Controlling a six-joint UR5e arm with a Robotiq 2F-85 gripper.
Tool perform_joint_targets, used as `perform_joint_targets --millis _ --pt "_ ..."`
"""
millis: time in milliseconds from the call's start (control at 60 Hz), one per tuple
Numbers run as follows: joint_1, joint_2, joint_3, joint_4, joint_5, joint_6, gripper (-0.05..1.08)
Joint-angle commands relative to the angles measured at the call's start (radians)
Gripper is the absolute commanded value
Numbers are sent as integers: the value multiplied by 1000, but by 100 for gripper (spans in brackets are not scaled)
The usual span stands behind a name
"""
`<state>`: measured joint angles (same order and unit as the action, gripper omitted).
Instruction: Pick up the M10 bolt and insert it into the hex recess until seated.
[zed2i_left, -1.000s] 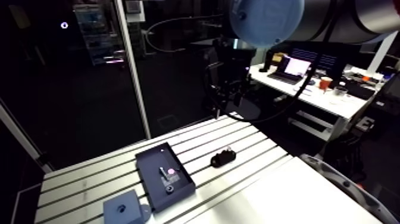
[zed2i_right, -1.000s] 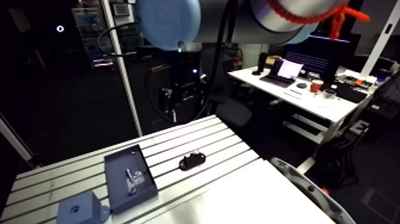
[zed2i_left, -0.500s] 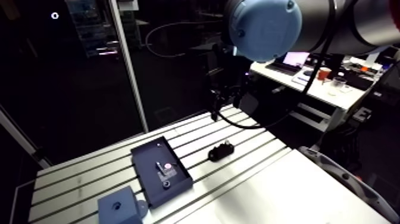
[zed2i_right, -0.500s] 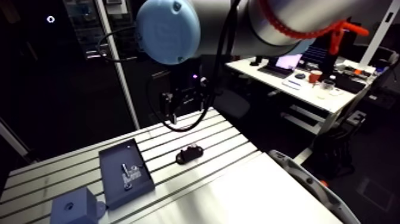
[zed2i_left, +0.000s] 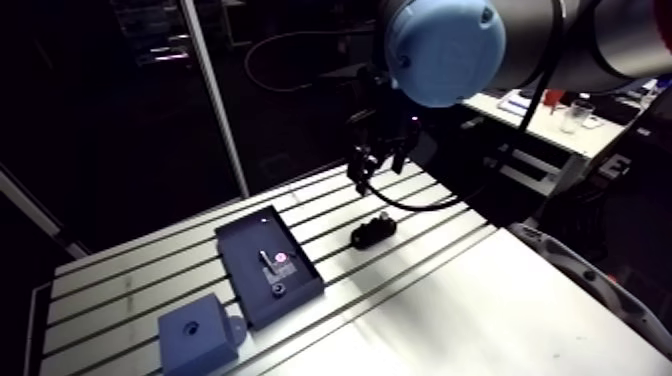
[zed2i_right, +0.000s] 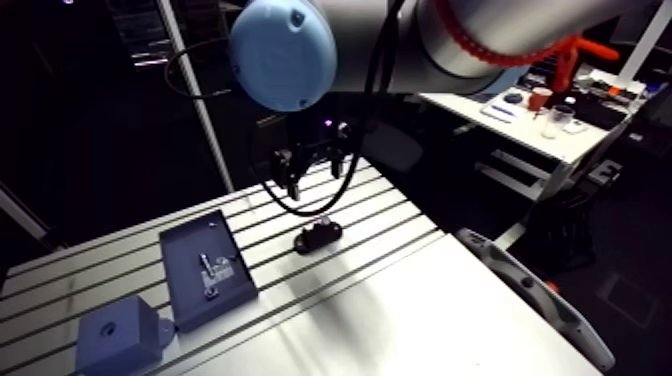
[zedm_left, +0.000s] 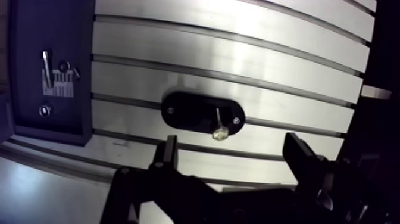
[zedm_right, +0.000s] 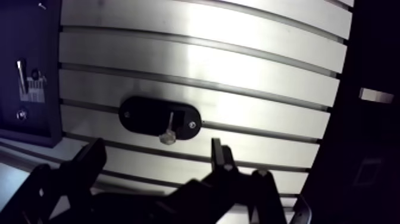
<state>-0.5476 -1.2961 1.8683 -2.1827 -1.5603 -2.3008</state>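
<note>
silver bolt (zedm_left: 218, 125) shows in wrist and arm views.

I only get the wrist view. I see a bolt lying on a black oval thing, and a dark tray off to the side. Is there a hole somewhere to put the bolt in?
Observer: Yes. The arm view shows a blue block with a dark hole in its top. Your view misses it.
Operator: Where is it?
Observer: Beside the end of the tray. The tray lies between it and the black plate.
Operator: Are we touching anything yet?
Observer: No. Seen from the side, the gripper hangs in the air, clear of the bolt.
</note>
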Motion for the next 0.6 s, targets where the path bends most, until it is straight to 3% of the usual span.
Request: perform_joint_targets --millis 17,400,600 --pt "0 22 1 -9 0 0 9" --pt "-15 55 5 -12 0 2 24" --pt "-17 59 16 -12 0 2 27"
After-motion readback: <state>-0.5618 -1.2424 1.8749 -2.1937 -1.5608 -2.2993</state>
